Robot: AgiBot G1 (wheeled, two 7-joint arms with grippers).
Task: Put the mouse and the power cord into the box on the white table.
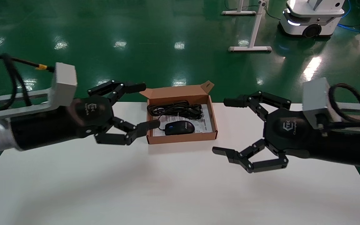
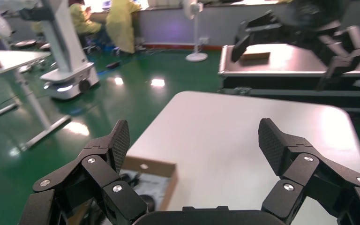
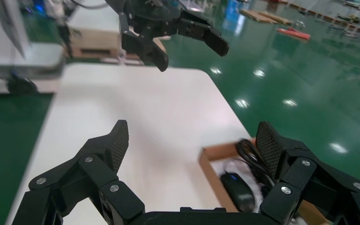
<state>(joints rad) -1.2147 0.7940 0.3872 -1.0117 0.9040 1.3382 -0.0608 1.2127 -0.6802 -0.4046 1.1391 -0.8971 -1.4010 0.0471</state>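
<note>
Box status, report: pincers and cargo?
Left pincer open beside box. Right pincer open, clear of it. Mouse and power cord inside. Nothing blocking.

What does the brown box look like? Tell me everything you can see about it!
The box is a shallow rectangle of plain brown cardboard, open at the top. Its flap lid stands up at the far side, with small tabs at the corners. It sits flat on the white table, near the far edge. Inside lie a white printed sheet, the coiled power cord towards the back, and the mouse in front. No gripper touches it.
</note>
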